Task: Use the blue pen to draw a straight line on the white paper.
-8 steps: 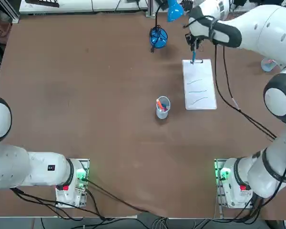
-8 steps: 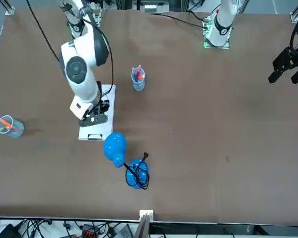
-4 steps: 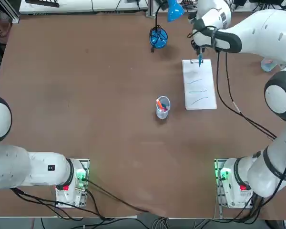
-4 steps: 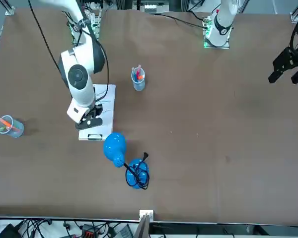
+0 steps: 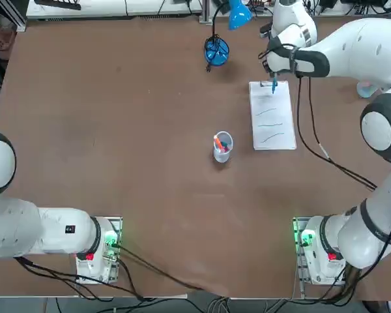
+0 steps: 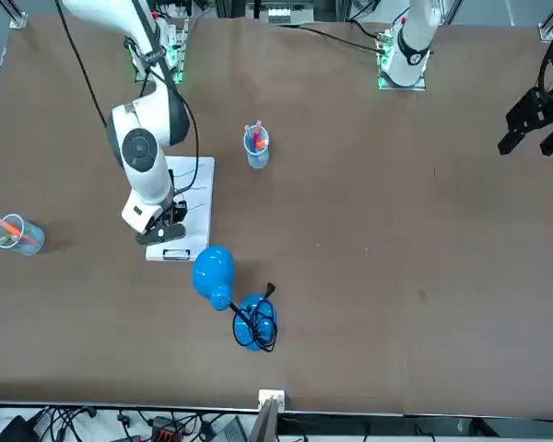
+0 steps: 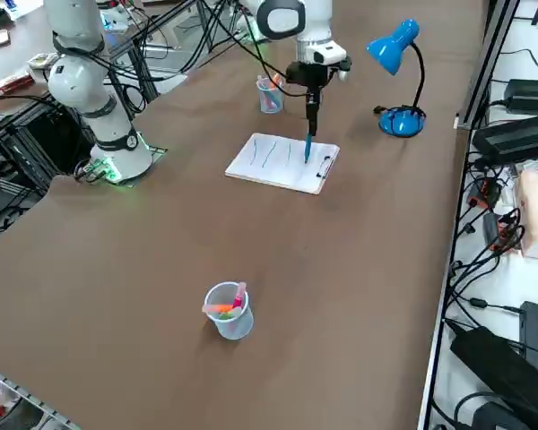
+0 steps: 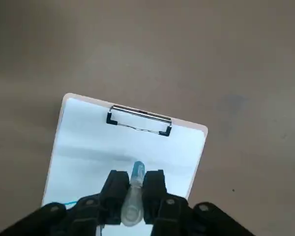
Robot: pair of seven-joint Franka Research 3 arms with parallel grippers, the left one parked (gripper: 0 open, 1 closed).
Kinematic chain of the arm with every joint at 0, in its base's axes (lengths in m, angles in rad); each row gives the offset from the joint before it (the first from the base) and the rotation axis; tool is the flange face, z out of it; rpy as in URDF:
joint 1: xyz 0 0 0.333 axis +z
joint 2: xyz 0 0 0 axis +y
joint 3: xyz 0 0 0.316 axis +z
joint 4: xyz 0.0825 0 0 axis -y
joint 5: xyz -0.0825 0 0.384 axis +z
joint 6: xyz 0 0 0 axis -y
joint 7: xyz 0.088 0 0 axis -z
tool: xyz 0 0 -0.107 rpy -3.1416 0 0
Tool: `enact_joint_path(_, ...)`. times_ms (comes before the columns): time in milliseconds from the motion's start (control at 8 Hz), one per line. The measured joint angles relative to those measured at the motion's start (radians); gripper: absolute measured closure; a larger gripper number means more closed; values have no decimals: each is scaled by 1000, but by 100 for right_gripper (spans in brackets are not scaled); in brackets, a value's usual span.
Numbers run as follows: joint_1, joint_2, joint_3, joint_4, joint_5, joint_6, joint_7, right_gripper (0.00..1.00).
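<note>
Over white paper (image 7: 282,162), right hand (image 8: 135,186) gripping blue pen (image 7: 308,147)

A wide brown table (image 5: 117,117) fills most of every view. A blue desk lamp (image 7: 396,54) stands near its far edge, and 2 clear cups (image 5: 222,146) holding pens sit on the tabletop, 1 (image 7: 228,310) well apart from the other. Black cables (image 7: 484,269) and boxes crowd a white shelf (image 7: 529,152) along 1 side, and more cables (image 6: 166,428) trail past the table's edge.
</note>
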Motion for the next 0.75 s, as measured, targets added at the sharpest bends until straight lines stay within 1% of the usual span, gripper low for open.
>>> enact_joint_path(750,5,20,8,-8,0,6,5,80)
